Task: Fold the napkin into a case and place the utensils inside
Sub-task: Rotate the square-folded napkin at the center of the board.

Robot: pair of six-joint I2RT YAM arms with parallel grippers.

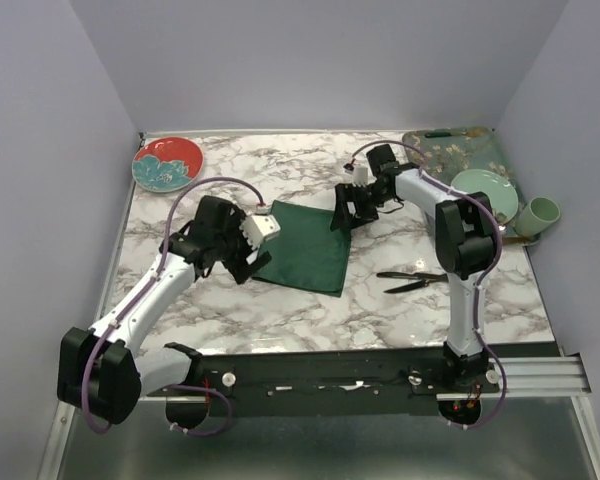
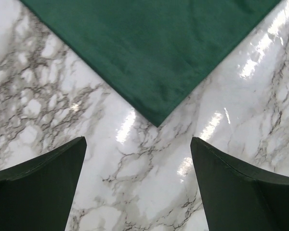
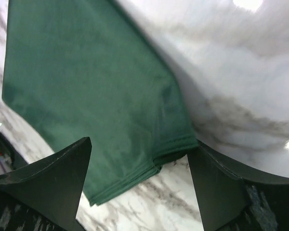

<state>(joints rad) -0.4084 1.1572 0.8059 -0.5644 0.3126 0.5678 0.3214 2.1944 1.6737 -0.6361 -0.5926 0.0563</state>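
Step in hand, as you should read it: the next fold of the dark green cloth napkin (image 1: 305,250). It lies flat near the middle of the white-and-grey marble table (image 1: 280,310) as a rough square, already doubled, and the right wrist view shows several stacked edges at one corner. It is not yet the long narrow case. Left gripper (image 2: 137,142): jaws wide, nothing held. It hangs just off the napkin's near left corner; the cloth's point aims at the gap but touches neither finger, and bare marble lies beneath. Right gripper (image 3: 139,147): jaws wide too, nothing held. It stands over the far right corner, with the layered corner lying between the fingers but not pinched. The two slim black utensils (image 1: 412,281) lie on the marble to the right of the napkin, apart from it and near the right arm, untouched. Judgement: your grippers sit at diagonally opposite corners, whereas a straight sleeve fold probably wants both on the ends of one edge, so decide which one shifts before you close. Go low enough that the lower finger slides under every layer; a partial pinch at the stacked corner would likely let the under-layers splay. Close both before you lift, lift only slightly, and carry the edge across at an even pace, keeping it taut and parallel. The marble looks glossy, so expect the cloth to slide if dragged. Keep the right arm's sweep clear of the utensils.
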